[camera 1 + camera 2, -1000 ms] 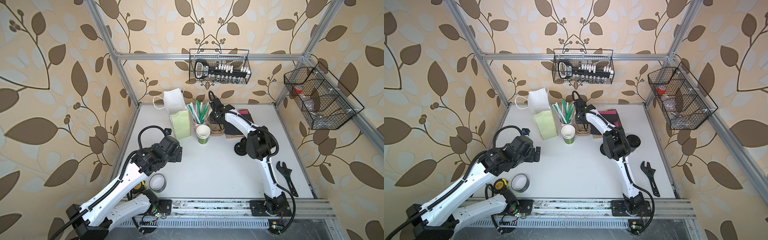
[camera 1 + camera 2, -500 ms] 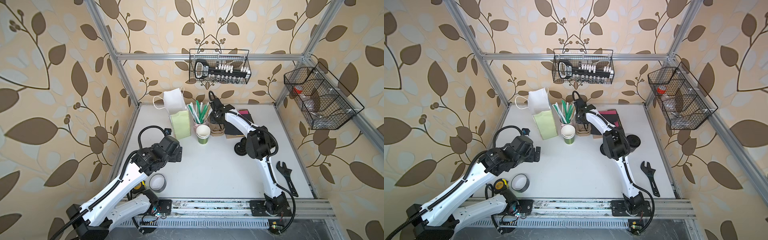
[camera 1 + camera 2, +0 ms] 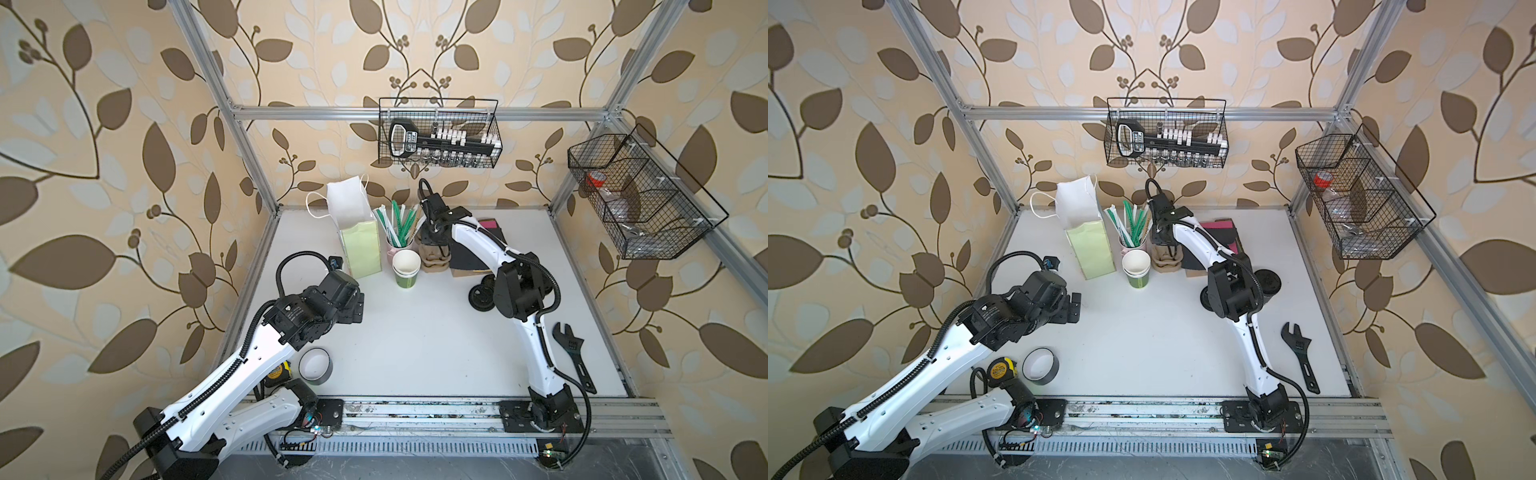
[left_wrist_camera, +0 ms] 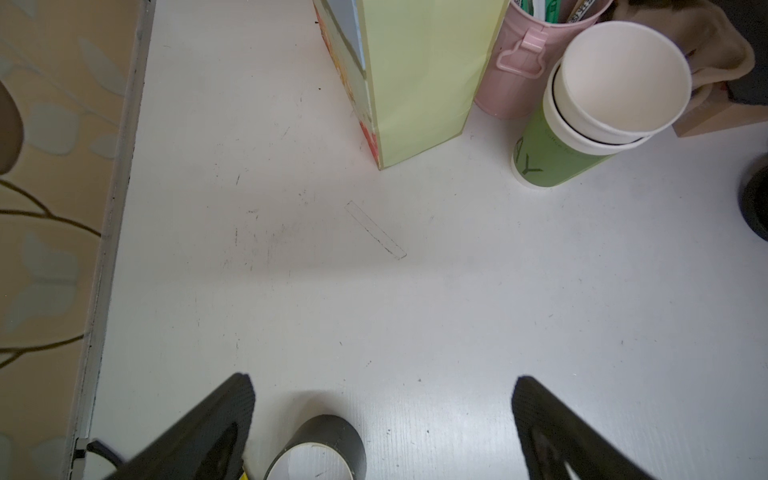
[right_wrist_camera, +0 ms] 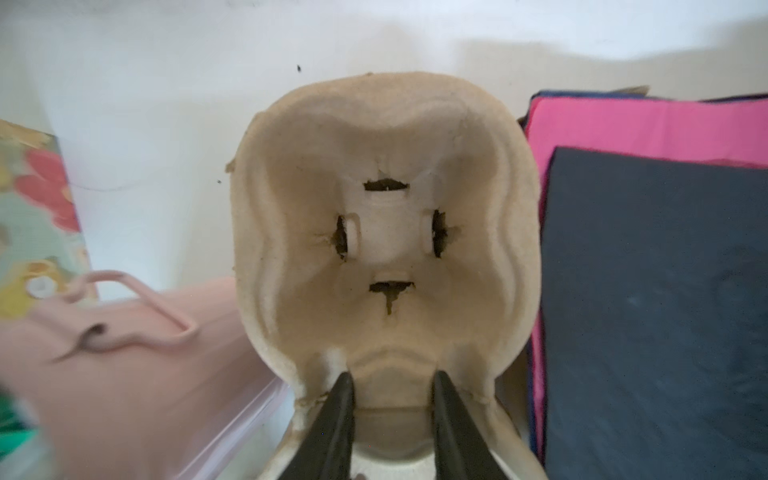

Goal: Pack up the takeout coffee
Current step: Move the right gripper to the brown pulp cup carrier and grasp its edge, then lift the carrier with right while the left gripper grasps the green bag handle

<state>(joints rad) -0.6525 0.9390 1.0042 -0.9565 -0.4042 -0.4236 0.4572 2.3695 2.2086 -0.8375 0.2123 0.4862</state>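
Right hand [image 5: 392, 380] has narrowed its fingers [image 5: 332, 415] astride a ridge of the pulp carrier [image 5: 386, 124] beneath it, grip uncertain; left hand [image 4: 382, 379] gapes wide, empty; no lidded coffee in view, so packing seemingly begins with the carrier.

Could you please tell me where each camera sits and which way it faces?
Top views: overhead near the arms' base rail, looking down on the white table; both arms show.
Left wrist: on the left arm, facing the green paper bag and stacked green cups; the open left claw shows.
Right wrist: on the right arm, close over the pulp cup carrier; the right claw straddles a ridge of it.
Shared: both wrist views catch the pink straw holder.
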